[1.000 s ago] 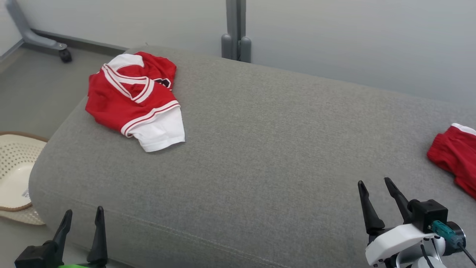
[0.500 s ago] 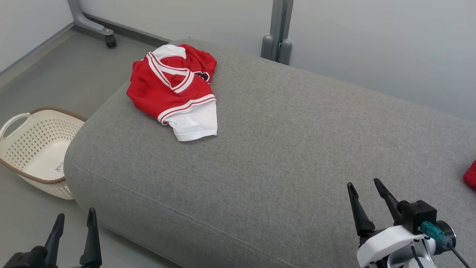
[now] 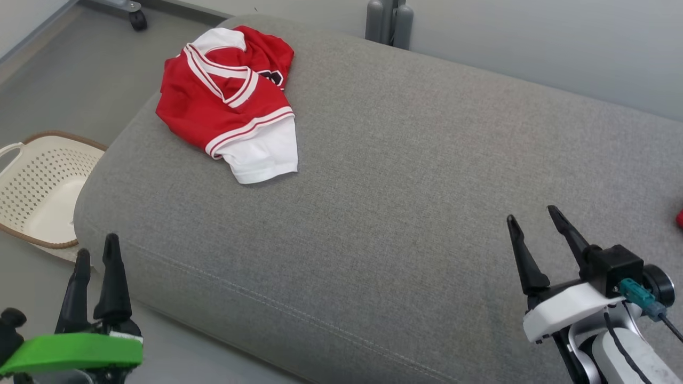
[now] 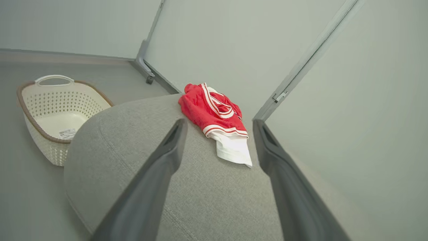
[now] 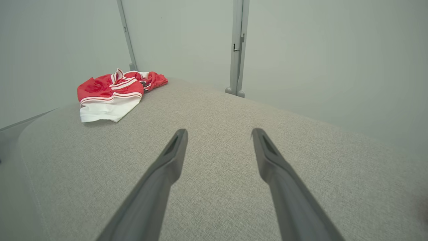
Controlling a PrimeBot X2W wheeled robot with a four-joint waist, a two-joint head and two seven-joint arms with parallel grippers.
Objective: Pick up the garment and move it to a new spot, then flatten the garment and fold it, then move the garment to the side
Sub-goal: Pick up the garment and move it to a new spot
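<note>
Garment (image 3: 227,106) isn't in either claw right now, fyi. Left claw (image 3: 97,244) is spread wide with nothing between the fingers, down by the near left corner of the grey cushion (image 3: 400,186). Right claw (image 3: 532,213) is spread just as wide, also empty, over the near right part of the cushion with its fingers pointing out across it. Both are well apart from the garment, which sits bunched up at the far left corner of the cushion. It's a red jersey with white-and-red striped trim and a white bit sticking out toward the near side. Off the cushion's left end there's a cream perforated basket (image 3: 37,176) with a brown rim, on the floor. Behind everything is a pale wall with a grey post (image 3: 388,21).
</note>
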